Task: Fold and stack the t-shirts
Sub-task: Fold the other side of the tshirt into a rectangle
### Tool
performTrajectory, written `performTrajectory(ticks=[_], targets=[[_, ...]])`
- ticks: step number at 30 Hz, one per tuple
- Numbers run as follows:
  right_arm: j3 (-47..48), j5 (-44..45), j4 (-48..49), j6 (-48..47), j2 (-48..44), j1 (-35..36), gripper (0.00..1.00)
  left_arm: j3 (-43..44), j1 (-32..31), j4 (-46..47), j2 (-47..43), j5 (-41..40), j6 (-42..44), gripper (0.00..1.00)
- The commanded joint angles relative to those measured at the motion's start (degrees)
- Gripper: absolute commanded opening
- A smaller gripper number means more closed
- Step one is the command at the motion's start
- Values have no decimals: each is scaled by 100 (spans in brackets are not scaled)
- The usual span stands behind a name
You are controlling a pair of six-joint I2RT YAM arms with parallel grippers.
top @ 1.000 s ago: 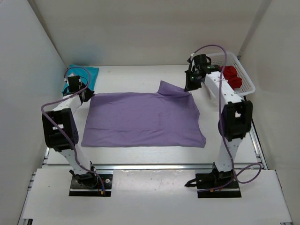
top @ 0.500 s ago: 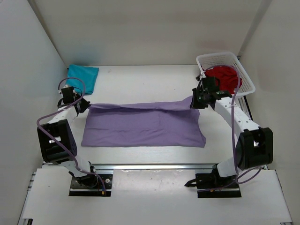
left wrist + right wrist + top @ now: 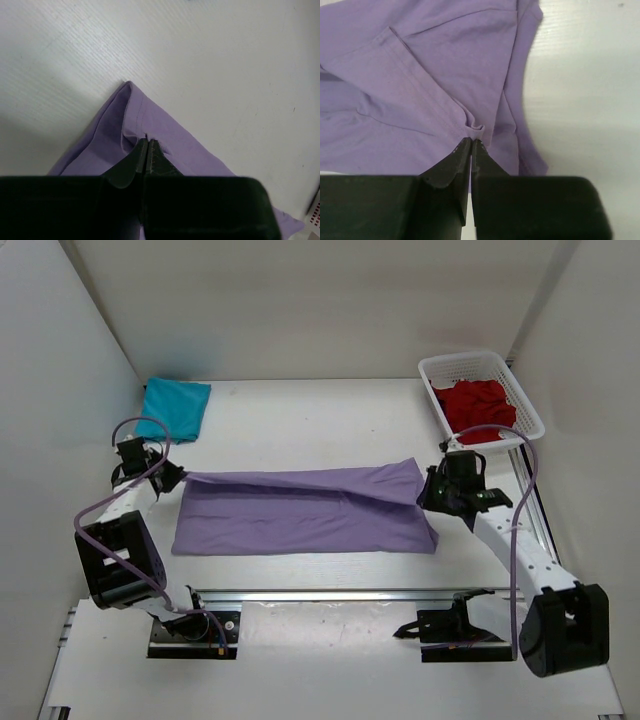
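Note:
The lavender t-shirt lies across the middle of the table, its far edge lifted and drawn over toward the near edge. My left gripper is shut on the shirt's far left corner; my left gripper pinches a small fold of cloth. My right gripper is shut on the far right corner; in the right wrist view my right gripper holds a bunched hem of the lavender t-shirt. The teal t-shirt lies folded at the back left. The dark red t-shirt sits crumpled in the basket.
A white mesh basket stands at the back right corner. White walls close the table on the left, back and right. A metal rail runs along the near edge, with both arm bases on the near side of it.
Both grippers have pulled the lavender shirt's far edge toward the near side, folding it over itself. The right arm has swung away from the basket, uncovering the red shirt.

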Motion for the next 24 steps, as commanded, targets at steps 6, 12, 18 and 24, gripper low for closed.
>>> performTrajectory(ticks=[6, 12, 18, 24], targets=[[-1559, -153, 920, 979, -791, -25, 2, -1016, 515, 355, -376, 504, -397, 14], [-1430, 189, 843, 989, -826, 140, 33, -1043, 411, 558, -848, 523, -653, 51], [-700, 481, 990, 681, -511, 605, 11, -1219, -615, 893, -1835, -214, -610, 51], [414, 304, 1623, 339, 1429, 1379, 2, -1990, -1444, 1540, -1659, -6, -986, 37]])
